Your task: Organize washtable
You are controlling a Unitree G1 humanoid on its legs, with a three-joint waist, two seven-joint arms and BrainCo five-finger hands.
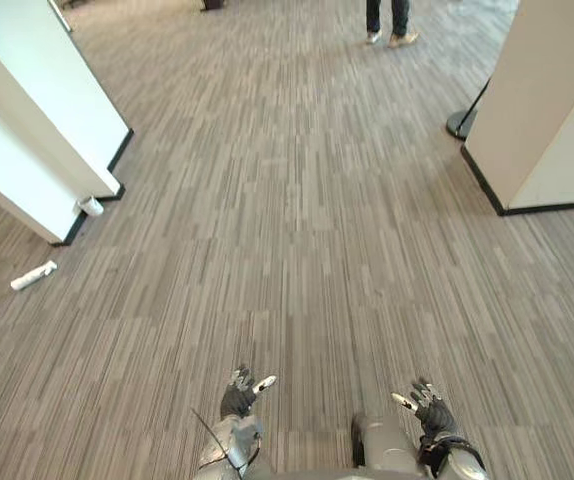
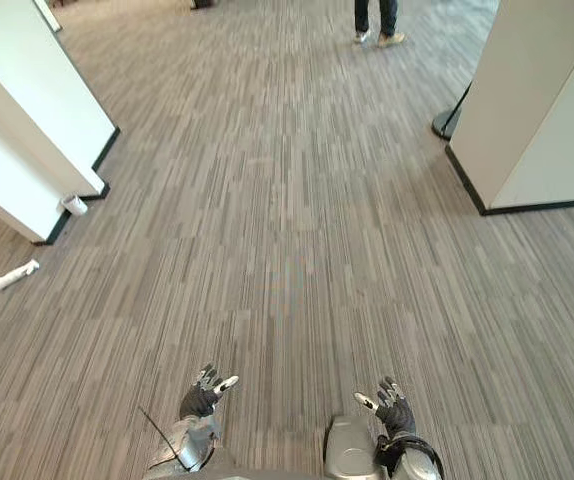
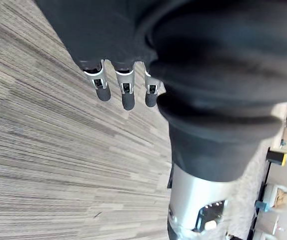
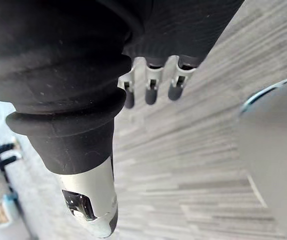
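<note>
Spanning room: striped grey carpet (image 1: 297,220), white partitions (image 1: 37,130) either side.

The left hand (image 1: 239,398) and right hand (image 1: 429,408) had silver fingers (image 3: 127,95) with dark tips. A dark ribbed cover (image 3: 223,75) (matt, in fat rolled folds) wrapped each wrist and hand back. The thumb (image 4: 91,210) was a silver shell with a dark inset. The arms (image 1: 229,440) were silver-grey.

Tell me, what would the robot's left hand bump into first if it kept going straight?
Probably just the carpet. The open left hand points ahead over it, and the white object lies far off to its left. Depth is hard to judge, though.
</note>
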